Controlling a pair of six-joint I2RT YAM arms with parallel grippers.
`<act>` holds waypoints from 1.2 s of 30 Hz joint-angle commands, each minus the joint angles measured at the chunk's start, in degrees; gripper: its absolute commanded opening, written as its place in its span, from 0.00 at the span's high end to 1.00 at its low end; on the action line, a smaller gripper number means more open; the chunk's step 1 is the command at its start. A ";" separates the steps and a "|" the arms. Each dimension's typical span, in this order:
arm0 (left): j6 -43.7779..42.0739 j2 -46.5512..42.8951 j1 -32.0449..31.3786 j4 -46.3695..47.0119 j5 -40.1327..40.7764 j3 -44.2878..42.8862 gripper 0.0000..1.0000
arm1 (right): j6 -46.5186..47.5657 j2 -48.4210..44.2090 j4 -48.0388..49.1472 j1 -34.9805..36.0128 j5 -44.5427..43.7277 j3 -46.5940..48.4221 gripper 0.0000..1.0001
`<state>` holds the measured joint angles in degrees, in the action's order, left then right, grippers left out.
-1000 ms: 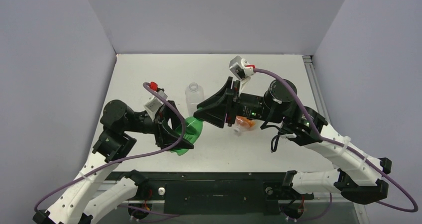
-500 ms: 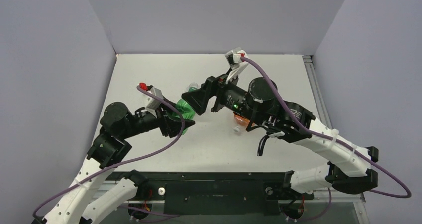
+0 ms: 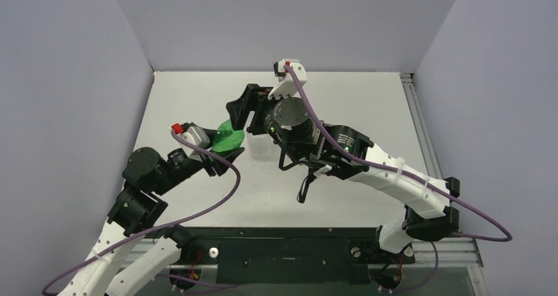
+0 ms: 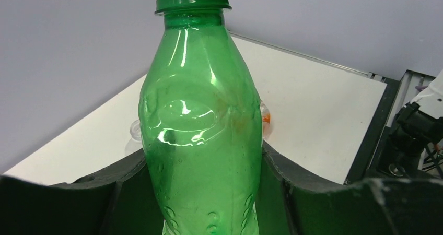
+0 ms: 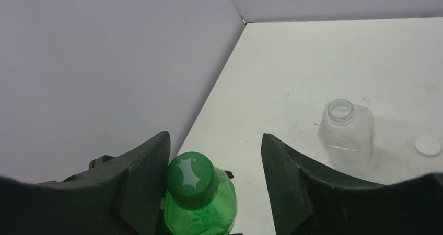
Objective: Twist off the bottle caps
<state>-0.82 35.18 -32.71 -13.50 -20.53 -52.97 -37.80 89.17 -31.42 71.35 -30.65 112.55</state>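
White table [image 5: 313, 52], left gripper [image 4: 201, 164] clamping green bottle [image 4: 201, 89], right gripper [image 5: 215, 156] spread, evident wrist-side and from above

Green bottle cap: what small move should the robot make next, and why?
Probably close the right gripper on the green cap: its open fingers flank the cap, which sits screwed on the green bottle clamped in the left gripper.

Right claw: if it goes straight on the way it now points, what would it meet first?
Probably the green cap of the green bottle: it sits inside the open right claw, close to one finger, though depth is unclear.
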 commanded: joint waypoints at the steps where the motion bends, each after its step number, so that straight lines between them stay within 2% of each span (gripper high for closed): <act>1: -3.84 -0.32 -0.43 1.81 3.29 -0.07 1.00 | -1.15 -0.73 0.38 0.34 -3.18 1.89 0.45; 4: -3.79 -0.01 -0.43 1.88 4.38 -0.01 1.00 | -1.40 -0.95 0.51 0.34 -2.71 1.35 0.51; 11: -2.64 1.08 -0.43 2.28 6.30 0.13 1.00 | -2.30 -1.04 0.80 0.37 -0.96 0.27 0.50; 15: -2.04 1.84 -0.43 2.19 5.77 -0.52 1.00 | -2.26 -1.00 1.11 0.27 -0.48 -0.02 0.54; 18: -1.88 1.88 -0.43 2.09 5.62 -0.57 1.00 | -2.28 -1.14 1.39 0.13 0.17 -0.38 0.62; 23: -1.81 2.62 -0.43 1.69 5.58 -0.74 1.00 | -1.34 -1.08 1.54 -0.31 3.11 -0.14 0.69; 25: -1.45 3.11 -0.43 1.43 5.37 -1.26 1.00 | -0.86 -0.90 1.51 -0.71 5.20 0.05 0.77; 27: -1.30 3.34 -0.43 1.45 4.66 -1.84 1.00 | -0.16 -0.65 1.02 -1.15 7.49 0.55 0.92; 29: -0.99 3.36 -0.43 1.67 3.80 -2.32 1.00 | 1.13 -0.61 0.67 -1.43 9.98 0.72 1.00; 36: 3.84 3.59 -0.43 1.96 -1.75 -2.83 1.00 | 5.30 -4.35 3.28 -2.29 16.96 -3.18 1.00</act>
<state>-0.69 38.52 -32.91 -13.74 -16.14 -53.21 -35.64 88.38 -31.03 68.84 -22.35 111.44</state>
